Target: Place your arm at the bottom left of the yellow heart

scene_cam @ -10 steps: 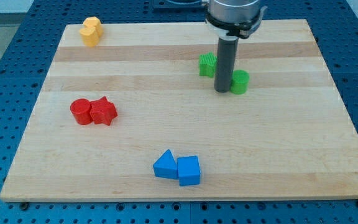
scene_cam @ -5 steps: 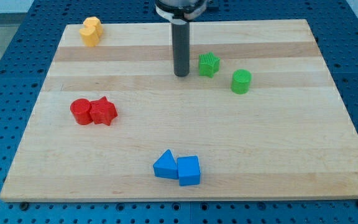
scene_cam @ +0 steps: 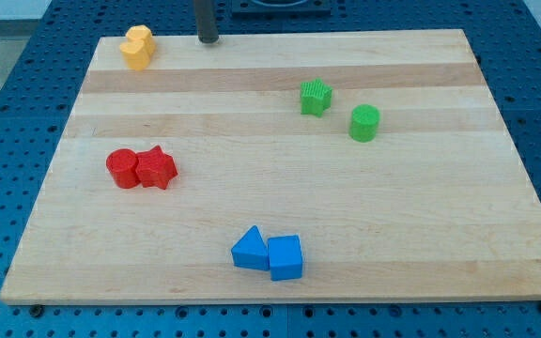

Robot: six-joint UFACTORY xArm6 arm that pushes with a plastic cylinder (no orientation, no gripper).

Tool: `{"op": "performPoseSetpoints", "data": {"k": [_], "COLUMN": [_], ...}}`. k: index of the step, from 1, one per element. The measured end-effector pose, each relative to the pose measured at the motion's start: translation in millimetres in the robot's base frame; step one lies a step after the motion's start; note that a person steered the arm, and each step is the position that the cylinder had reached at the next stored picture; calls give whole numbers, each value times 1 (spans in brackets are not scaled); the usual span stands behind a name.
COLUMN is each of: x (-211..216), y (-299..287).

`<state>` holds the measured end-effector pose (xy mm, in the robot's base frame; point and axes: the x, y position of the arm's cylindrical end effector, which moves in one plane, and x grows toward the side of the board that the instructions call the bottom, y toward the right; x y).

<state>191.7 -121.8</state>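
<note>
The yellow heart [scene_cam: 137,47] sits at the board's top left corner. My tip [scene_cam: 208,39] is at the board's top edge, to the right of the yellow heart and apart from it by roughly a block's width or more. Only the lower part of the rod shows; the rest runs out of the view's top.
A red cylinder [scene_cam: 120,168] and a red star [scene_cam: 157,168] touch at the left. A blue triangle [scene_cam: 248,249] and a blue block [scene_cam: 285,257] touch near the bottom. A green star [scene_cam: 316,97] and a green cylinder [scene_cam: 364,123] stand at the upper right on the wooden board [scene_cam: 421,216].
My tip has moved from beside the green blocks up and to the left, reaching the board's top edge near the yellow heart. No block has moved.
</note>
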Motion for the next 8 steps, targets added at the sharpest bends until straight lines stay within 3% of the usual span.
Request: {"op": "performPoseSetpoints", "data": {"k": [3, 6, 8], "x": [5, 64, 94], "y": [-2, -5, -67]}}
